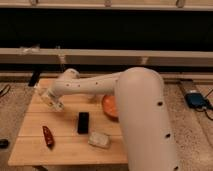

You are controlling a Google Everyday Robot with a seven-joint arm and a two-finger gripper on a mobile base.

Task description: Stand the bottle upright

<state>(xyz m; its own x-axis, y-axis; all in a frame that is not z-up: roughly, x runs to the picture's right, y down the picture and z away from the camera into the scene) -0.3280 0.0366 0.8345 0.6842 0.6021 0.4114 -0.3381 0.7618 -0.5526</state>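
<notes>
the big white arm (125,95) reaches from the right across the wooden bench (30,150) towards its left rear part. the tool (51,100) sits low over the boards there, near the left edge, and it is clenched tight. from where i stand i cannot tell whether anything is caught in it.

the bottle i cannot pick out for sure. a pale stub (39,91) shows right at the tool's far side, up and to the left, but it blends with the tool and i cannot say whether it is the bottle, nor whether it stands or lies.

further forward on the bench lies a small red thing (48,136), near the left front. a black block (83,122) lies about the middle, and just beside it, to the right and nearer the front, is a whitish wrapped block (99,140). an orange bowl (109,106) sits behind those two, partly hidden by the arm.

off to the right, on the speckled floor (195,135), lies a blue object (196,99). behind the bench runs a long pale ledge (165,57) under a dark wall.
</notes>
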